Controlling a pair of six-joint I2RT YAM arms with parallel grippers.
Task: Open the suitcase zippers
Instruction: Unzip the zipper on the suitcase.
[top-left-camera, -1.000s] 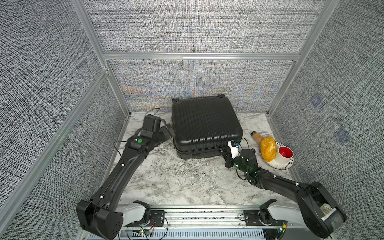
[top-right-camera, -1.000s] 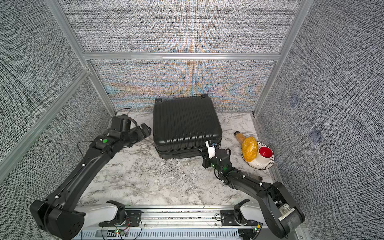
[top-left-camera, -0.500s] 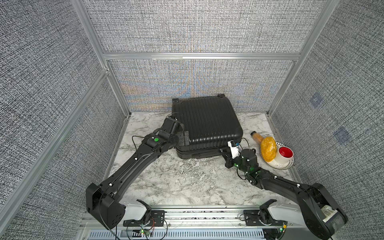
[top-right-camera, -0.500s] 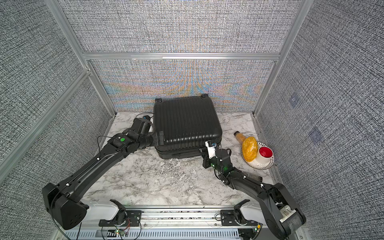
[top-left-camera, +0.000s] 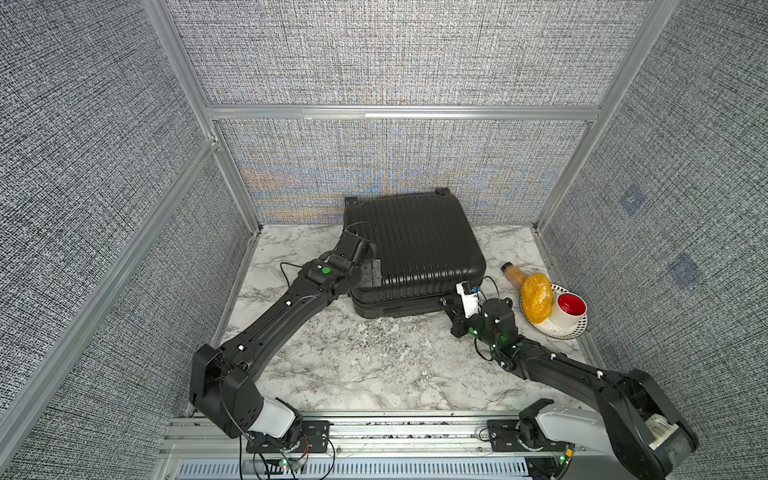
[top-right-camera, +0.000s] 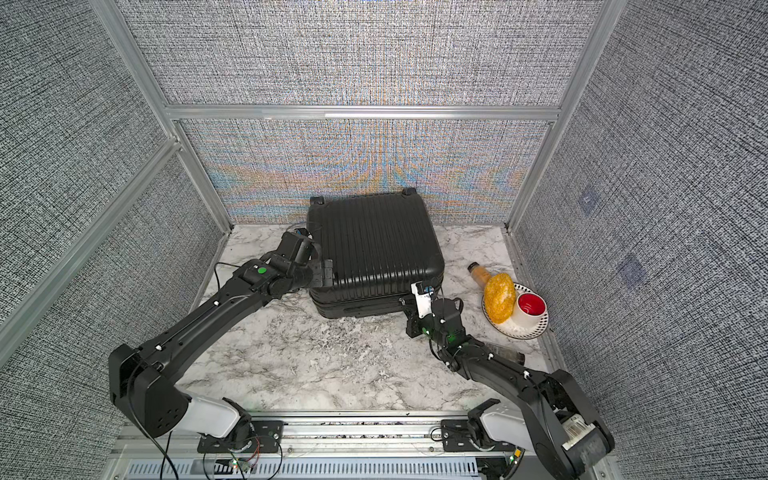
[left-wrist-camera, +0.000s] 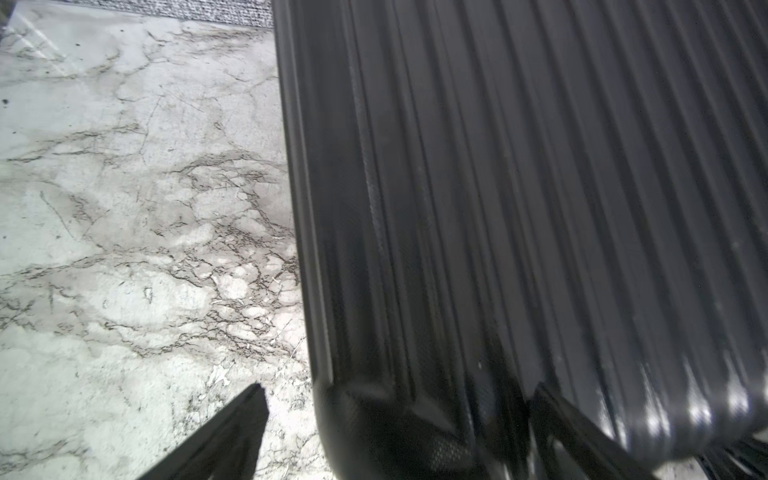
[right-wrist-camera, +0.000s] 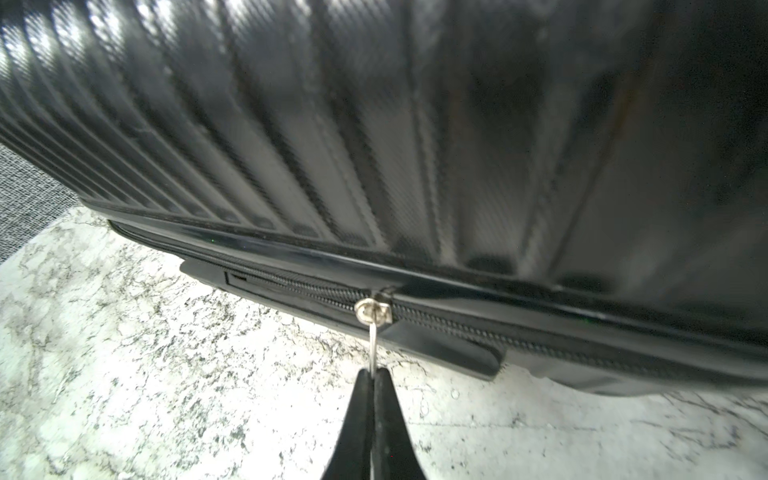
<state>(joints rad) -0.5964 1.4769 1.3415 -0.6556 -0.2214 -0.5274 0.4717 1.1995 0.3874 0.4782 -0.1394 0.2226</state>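
Suitcase (top-left-camera: 413, 245): black ribbed shell, rounded corners, silvery zipper pull (right-wrist-camera: 372, 316) in right tool (right-wrist-camera: 374, 372)

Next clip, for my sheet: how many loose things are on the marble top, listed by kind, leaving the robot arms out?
suitcase: 1
bottle, lying on its side: 1
plate: 1
cup, on the plate: 1
yellow lump, on the plate: 1
dark cylinder, kind unclear: 1
Total: 6

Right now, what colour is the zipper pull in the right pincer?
Silver: the zipper pull shines against the black track; best seen in the right wrist view.
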